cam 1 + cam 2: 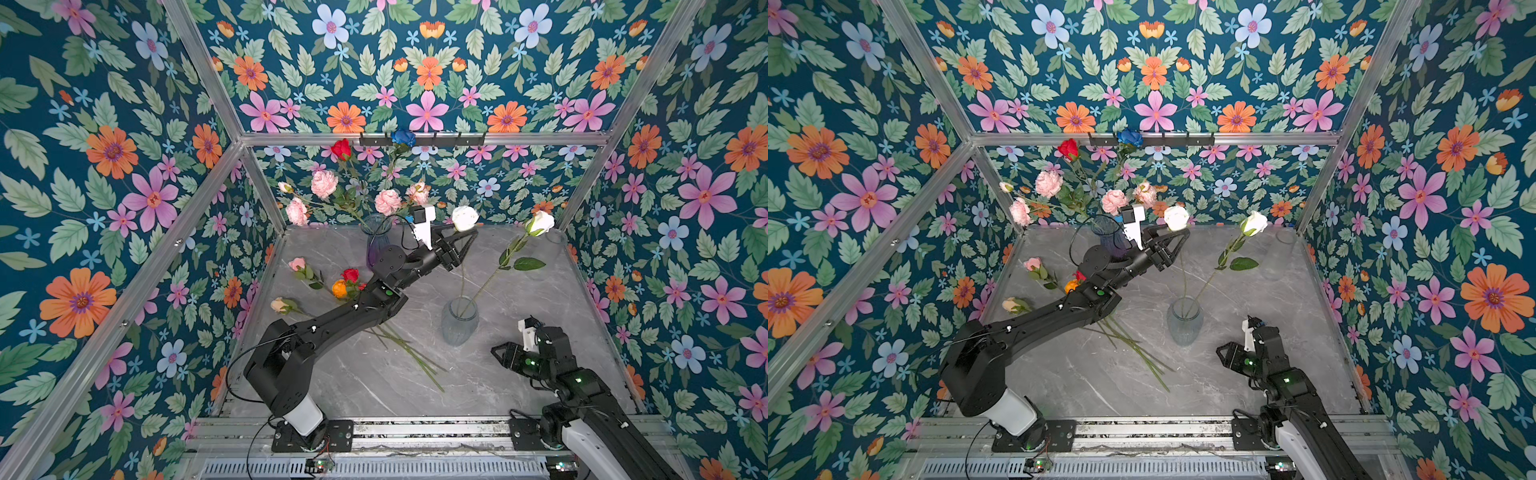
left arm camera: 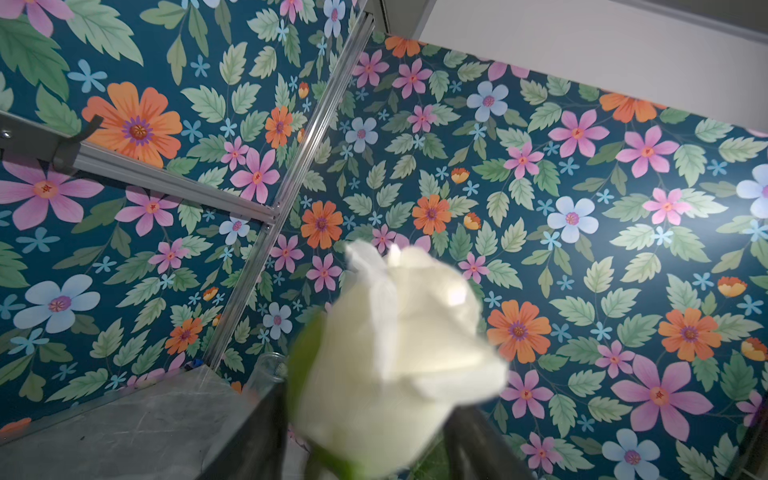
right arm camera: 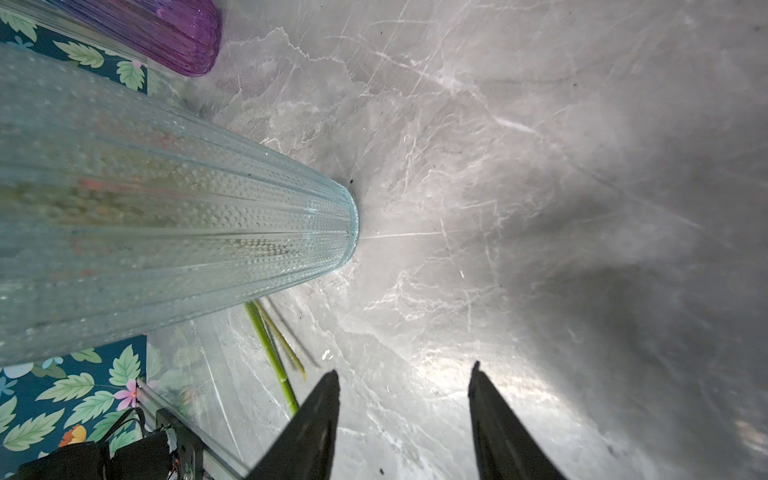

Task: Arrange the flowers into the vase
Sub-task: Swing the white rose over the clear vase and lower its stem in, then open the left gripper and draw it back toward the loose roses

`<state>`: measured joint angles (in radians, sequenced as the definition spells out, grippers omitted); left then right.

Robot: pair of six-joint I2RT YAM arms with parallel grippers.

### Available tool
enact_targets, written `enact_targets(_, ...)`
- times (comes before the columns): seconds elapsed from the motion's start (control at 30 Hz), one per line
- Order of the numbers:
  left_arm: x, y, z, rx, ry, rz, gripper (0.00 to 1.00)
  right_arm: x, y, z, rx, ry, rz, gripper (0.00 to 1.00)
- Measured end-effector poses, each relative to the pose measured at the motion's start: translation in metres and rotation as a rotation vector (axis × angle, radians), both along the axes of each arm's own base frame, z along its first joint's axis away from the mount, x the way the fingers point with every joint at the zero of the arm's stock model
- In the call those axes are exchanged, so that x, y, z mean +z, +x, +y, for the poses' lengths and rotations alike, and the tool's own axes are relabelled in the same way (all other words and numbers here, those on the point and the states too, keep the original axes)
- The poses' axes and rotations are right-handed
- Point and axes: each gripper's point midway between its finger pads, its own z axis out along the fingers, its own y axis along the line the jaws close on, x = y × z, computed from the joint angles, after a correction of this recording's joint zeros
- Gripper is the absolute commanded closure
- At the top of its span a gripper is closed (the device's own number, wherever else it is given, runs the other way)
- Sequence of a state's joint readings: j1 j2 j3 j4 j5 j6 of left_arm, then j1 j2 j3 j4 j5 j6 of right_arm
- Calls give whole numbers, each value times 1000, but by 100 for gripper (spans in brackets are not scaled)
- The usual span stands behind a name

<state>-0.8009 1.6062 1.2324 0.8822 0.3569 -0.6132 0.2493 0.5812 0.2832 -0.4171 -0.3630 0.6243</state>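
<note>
the flowers are long green-stemmed fakes. a white rose (image 1: pixel 464 218) and a second white rose (image 1: pixel 540 223) stand in the clear ribbed glass vase (image 1: pixel 459 324) right of centre. pink ruffled carnations (image 1: pixel 324 184), a red rose (image 1: pixel 341 148) and a blue rose (image 1: pixel 403 137) fill the purple glass vase (image 1: pixel 376 249) at upper centre. four loose roses (image 1: pixel 350 275), pink, red, orange and cream, lie on the grey marbled tabletop (image 1: pixel 519 386) at centre left.

only the left wrist view shows the white bloom close and blurred, between two dark fingers (image 2: pixel 249 440) that stand apart and do not pinch the stem. only the right wrist view shows the clear vase's base beside cut stem ends (image 3: pixel 270 353).

the left end effector (image 1: pixel 466 237) is open, just under that bloom. the right end effector (image 3: pixel 405 369), lower right in both top views, is spread and empty, near the clear vase but apart from it.
</note>
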Motion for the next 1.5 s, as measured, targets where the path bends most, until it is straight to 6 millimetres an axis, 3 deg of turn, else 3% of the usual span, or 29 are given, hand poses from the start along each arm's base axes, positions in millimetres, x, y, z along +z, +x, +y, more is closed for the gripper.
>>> enact_targets(0.13,8,0,9,74,123,-14,0,0,0,0,0,0,0,48)
enact_targets(0.27,-7,-3,30,169,254,1,0,0,0,0,0,0,0,48)
enact_targets(0.47,-45,-1,61,303,442,58,0,-3,-1,0,1,-3,13,48)
enact_targets(0.6,-83,-2,81,369,552,115,1,-4,-1,0,2,-5,21,48)
enact_targets(0.77,-129,1,119,483,651,215,11,-4,-1,0,3,-6,22,48)
enact_targets(0.87,-169,15,158,584,692,351,19,-4,-2,1,5,-6,22,48)
enact_targets(1.0,-239,31,231,731,692,594,31,-4,-2,2,11,-5,22,49)
enact_targets(1.13,-300,22,286,837,642,827,31,-5,-2,2,13,-6,23,49)
enact_targets(1.23,-323,13,307,903,590,939,31,-5,-3,2,13,-7,25,49)
enact_targets(1.5,-349,14,383,1239,470,1265,34,-6,-3,2,14,-9,33,48)
